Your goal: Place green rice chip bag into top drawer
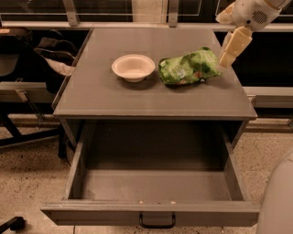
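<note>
The green rice chip bag [187, 67] lies on the grey cabinet top [137, 98], right of the middle and beside a cream-white bowl [133, 67]. The top drawer [155, 185] is pulled wide open below, its inside bare, with the black handle [157, 222] on its front panel. My gripper [227, 58] hangs from the white arm [252, 13] at the upper right. Its tip is just off the bag's right end, well above the cabinet top.
Dark chairs and a bag [36, 59] stand to the left of the cabinet. A rail and dark window panes [119, 11] run along the back. A white part of the robot [279, 201] shows at the bottom right, over speckled floor [27, 192].
</note>
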